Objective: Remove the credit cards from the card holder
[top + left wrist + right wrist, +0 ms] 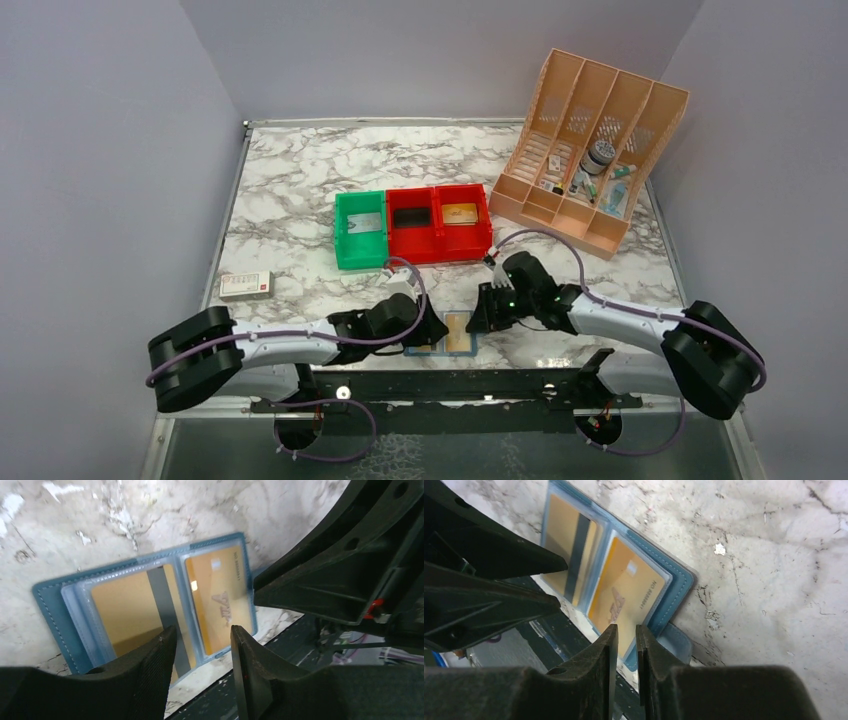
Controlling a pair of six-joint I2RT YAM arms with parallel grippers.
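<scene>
only the top view showed one green bin (360, 258) and two red bins (440, 250), while the wrist views showed the open card holder (50, 605) at the near edge of the bench (75, 520) with two gold credit cards (122, 612) sleeved, the left tool (203, 635) half open over it and empty, and the right tool (626, 630) nearly closed at its edge, grip unclear.

Table (300, 170): white marble pattern, grey veins. Wallet (47, 615) lies open and flat at the near edge (gold cards (220, 600) in both panels). Mid-table, in a touching row: green bin (360, 230), red bin (412, 222), second red bin (462, 220). Left edge: white-and-red box (246, 285). Far right: peach slotted rack (590, 140).
</scene>
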